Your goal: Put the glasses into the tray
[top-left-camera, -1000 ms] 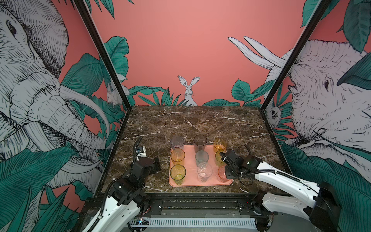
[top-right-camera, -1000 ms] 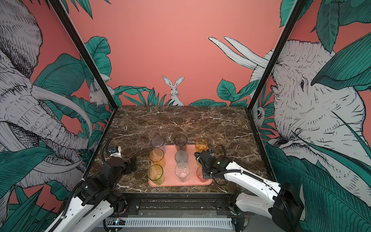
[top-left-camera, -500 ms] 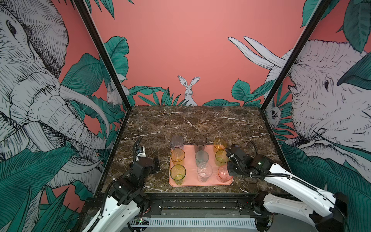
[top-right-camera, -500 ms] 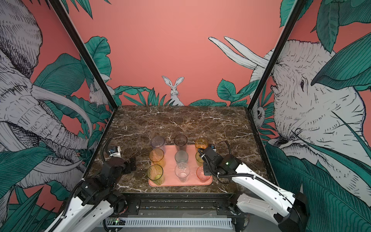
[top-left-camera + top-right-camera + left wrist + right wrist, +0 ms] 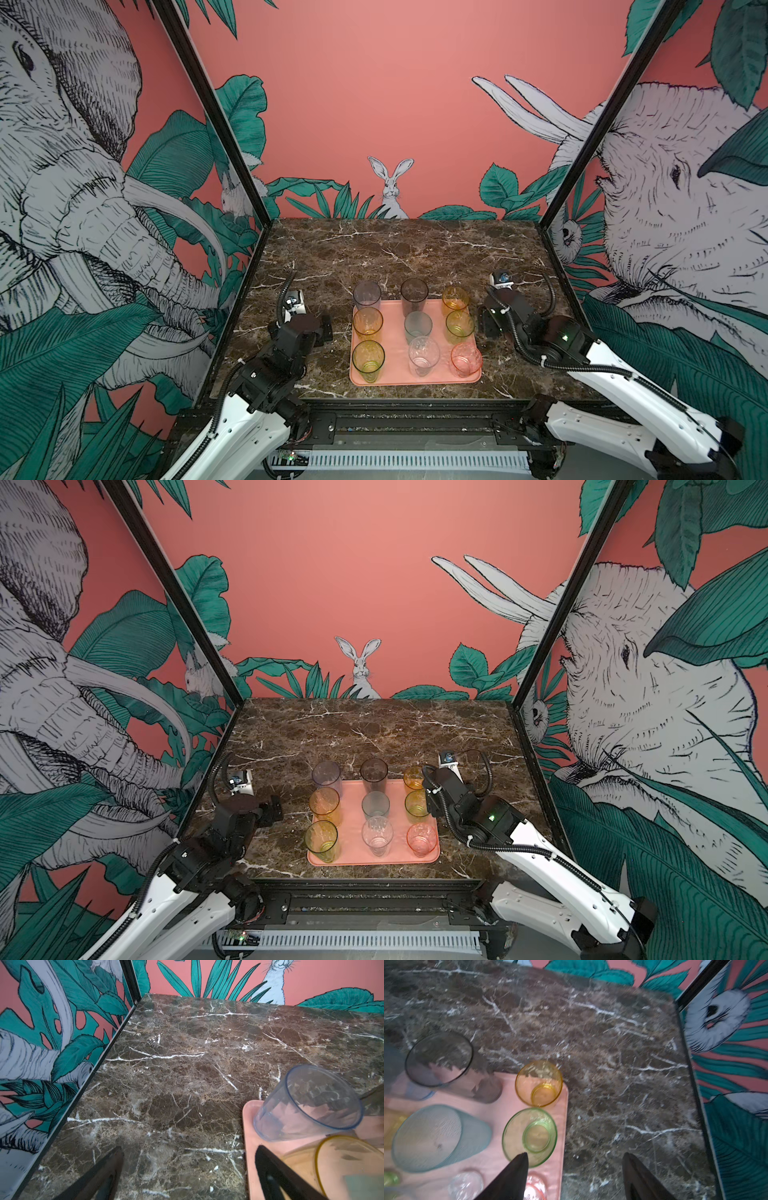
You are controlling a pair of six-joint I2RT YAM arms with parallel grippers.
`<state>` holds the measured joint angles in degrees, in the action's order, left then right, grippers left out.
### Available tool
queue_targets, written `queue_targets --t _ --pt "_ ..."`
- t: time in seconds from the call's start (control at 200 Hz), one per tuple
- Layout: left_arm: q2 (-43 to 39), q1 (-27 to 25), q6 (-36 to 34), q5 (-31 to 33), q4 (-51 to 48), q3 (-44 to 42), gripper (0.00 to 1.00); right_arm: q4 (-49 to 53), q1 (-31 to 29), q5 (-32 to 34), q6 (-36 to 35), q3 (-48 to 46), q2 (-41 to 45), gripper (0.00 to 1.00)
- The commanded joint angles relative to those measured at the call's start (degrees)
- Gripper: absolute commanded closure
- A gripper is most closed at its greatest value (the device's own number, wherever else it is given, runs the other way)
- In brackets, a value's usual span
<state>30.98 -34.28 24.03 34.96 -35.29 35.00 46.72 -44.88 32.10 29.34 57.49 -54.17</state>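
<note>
1. All nine glasses (image 5: 417,326) stood upright in three rows of three on the pink tray (image 5: 392,377), near the front edge of the desk (image 5: 395,249).
2. The left fingers (image 5: 104,1172) were spread wide and empty, over the desk just left of the tray.
3. The right fingers (image 5: 512,1176) were spread and empty at the tray's right edge, beside the short green glass (image 5: 529,1136).

Brown marble table (image 5: 399,249) with white veins. Salmon back wall (image 5: 374,83) shows a small rabbit (image 5: 390,187) and teal leaves (image 5: 316,195). Elephant (image 5: 83,199) on the left wall. Black post (image 5: 215,116) at the back-left corner. White slotted strip (image 5: 415,459) below the front edge.
</note>
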Motion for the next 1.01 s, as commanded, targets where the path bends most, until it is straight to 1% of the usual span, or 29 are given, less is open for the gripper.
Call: queue_targets --t 0.0,0.09,0.14,0.185,0.24,0.275,0.32,0.365,0.415,0.47,0.525,0.655,0.74,0.835,0.9,0.945,1.0 --pt "3.0 0.3 -6.4 5.3 6.5 2.8 0.01 -7.5 5.2 5.4 -6.7 1.0 -1.5 0.22" --pt "6.1 0.4 -11.1 9.4 10.0 3.8 0.00 -12.9 11.4 1.7 -8.9 0.1 -2.7 0.21" --pt "7.8 0.3 -12.3 13.5 11.3 4.4 0.00 -15.8 14.3 0.0 -10.7 -0.4 -3.7 0.19" --pt "9.5 0.4 -13.2 16.9 12.3 5.1 0.00 -18.8 16.2 -1.0 -12.6 -1.0 -4.8 0.18" --pt "11.3 0.8 -15.4 19.4 14.7 5.3 0.01 -22.2 18.1 -1.8 -14.8 -1.7 -6.0 0.16" --pt "12.4 1.4 -16.9 20.4 16.8 5.0 0.00 -24.2 19.4 -2.4 -15.8 -2.0 -6.9 0.12" --pt "13.5 2.9 -18.5 19.8 19.7 4.3 0.00 -26.9 21.0 -3.4 -16.8 -2.5 -8.1 0.07" --pt "14.6 5.1 -19.0 17.6 22.0 3.6 0.01 -30.1 22.6 -5.3 -18.3 -3.2 -9.3 0.01" --pt "15.9 8.0 -18.0 14.9 23.2 3.1 0.00 -34.0 23.6 -6.9 -20.6 -4.5 -10.7 0.01" --pt "17.6 10.7 -15.9 13.7 23.8 2.8 0.00 -38.3 24.2 -6.3 -22.5 -6.0 -12.0 0.01" --pt "19.4 12.9 -15.4 12.2 25.3 2.3 0.00 -42.6 24.9 -5.3 -23.9 -7.7 -13.1 0.01" --pt "23.8 16.5 -15.9 11.1 31.3 -0.4 0.00 -53.1 27.7 -1.9 -23.8 -12.6 -15.6 0.01" --pt "26.7 17.7 -17.2 12.3 35.4 -3.0 0.00 -57.3 30.1 -1.4 -23.8 -14.9 -17.7 0.01" --pt "28.9 18.1 -22.3 13.9 46.1 -8.5 0.01 -62.6 32.0 -1.6 -23.9 -17.8 -19.3 0.01" --pt "29.6 18.5 -24.2 14.3 52.6 -12.7 0.00 -69.4 32.4 -2.7 -27.2 -21.4 -19.7 0.01" --pt "29.6 18.9 -24.1 13.7 54.0 -14.3 0.00 -75.5 32.5 -3.2 -29.6 -24.1 -20.3 0.01" --pt "29.8 19.5 -24.0 12.5 56.0 -15.8 0.01 -79.7 32.6 -2.7 -31.1 -26.3 -21.4 0.01"
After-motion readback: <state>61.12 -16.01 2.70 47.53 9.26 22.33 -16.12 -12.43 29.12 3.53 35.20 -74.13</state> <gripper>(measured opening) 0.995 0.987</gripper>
